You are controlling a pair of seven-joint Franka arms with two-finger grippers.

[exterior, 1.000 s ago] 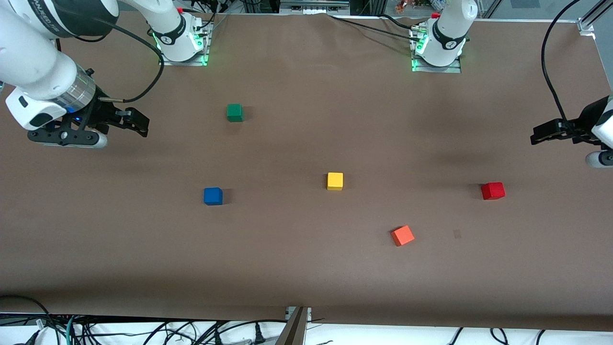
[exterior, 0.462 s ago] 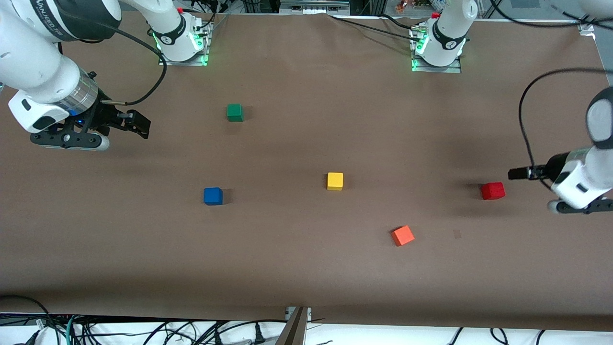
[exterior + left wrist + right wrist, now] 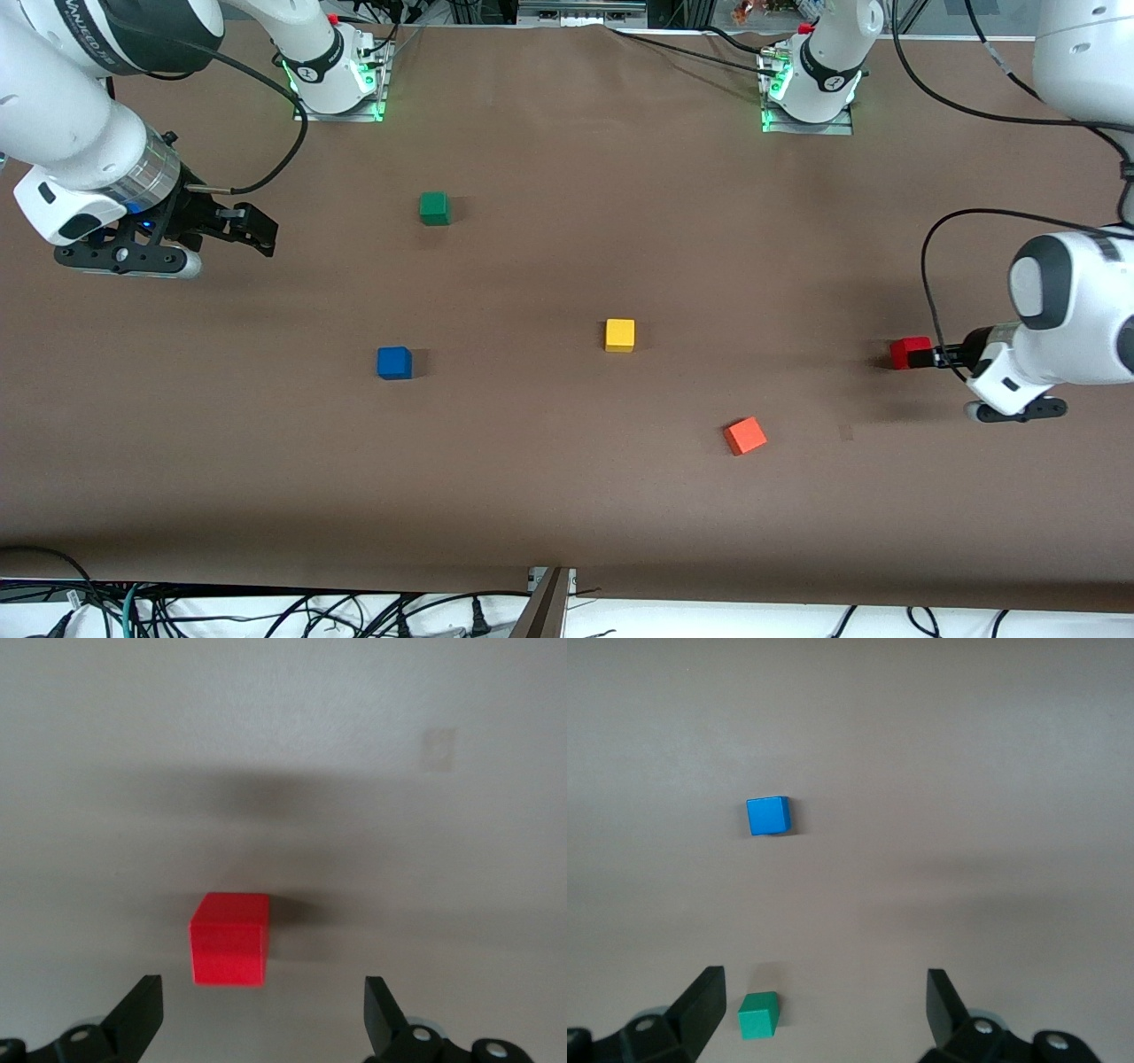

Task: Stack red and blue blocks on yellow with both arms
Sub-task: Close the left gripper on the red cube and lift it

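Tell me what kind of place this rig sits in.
Most likely a robotics lab bench: two white arms bolted at the edge of a brown-covered table, loose cables hanging off its front, and only coloured cubes, such as the yellow cube, laid out.

Table (image 3: 567, 496): your work surface, brown matte cover, edge to edge.
Cables (image 3: 266, 616): black tangle below your near table edge.

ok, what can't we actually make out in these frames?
- Front view: the left gripper is mostly hidden under its own wrist by the red block; part of that block is covered too.
- Left wrist view: fingers open, bases cut off by the frame edge; height above the block unclear.
- Right wrist view: the right gripper is open; the yellow block is out of frame.
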